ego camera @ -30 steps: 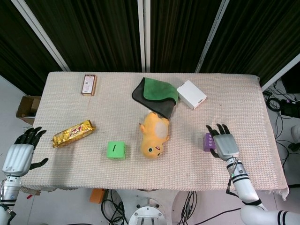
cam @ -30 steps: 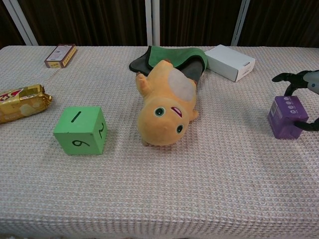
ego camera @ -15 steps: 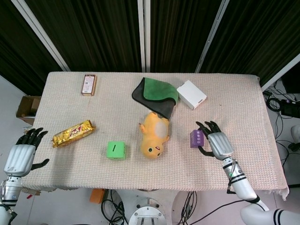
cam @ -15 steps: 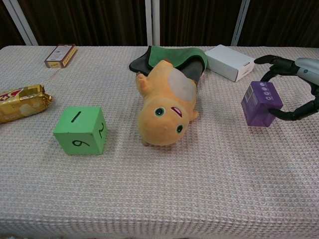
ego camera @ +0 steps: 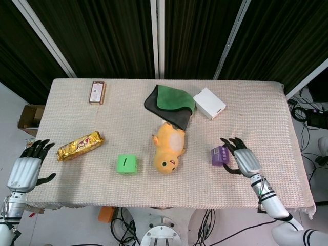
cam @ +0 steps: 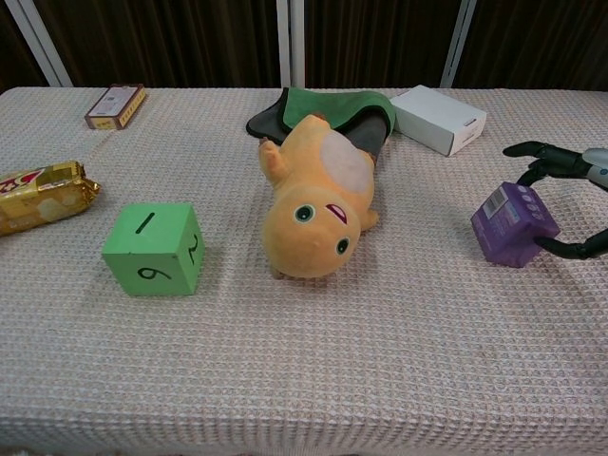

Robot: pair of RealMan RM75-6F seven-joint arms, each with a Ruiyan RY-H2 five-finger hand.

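A small purple box (ego camera: 219, 156) (cam: 513, 223) sits tilted at the table's right, a little right of the yellow plush toy (ego camera: 168, 149) (cam: 318, 199). My right hand (ego camera: 245, 162) (cam: 570, 157) holds it, with the fingers arched over its top and the thumb against its lower right side. Off the table's left edge, my left hand (ego camera: 26, 170) hangs with fingers spread and holds nothing. The gold snack pack (ego camera: 79, 145) (cam: 38, 195) is the thing nearest to it. The chest view does not show the left hand.
A green die (ego camera: 126, 164) (cam: 154, 249) lies left of the plush. Behind the plush are a green and dark cloth (ego camera: 171, 102) (cam: 332, 109) and a white box (ego camera: 209, 103) (cam: 437, 118). A small brown box (ego camera: 97, 92) (cam: 115, 104) sits at the far left. A woven cloth covers the table (ego camera: 266, 118).
The right hand carried the purple box left toward the plush, then back a little to the right and lower, where it now tilts. The left hand has barely moved.
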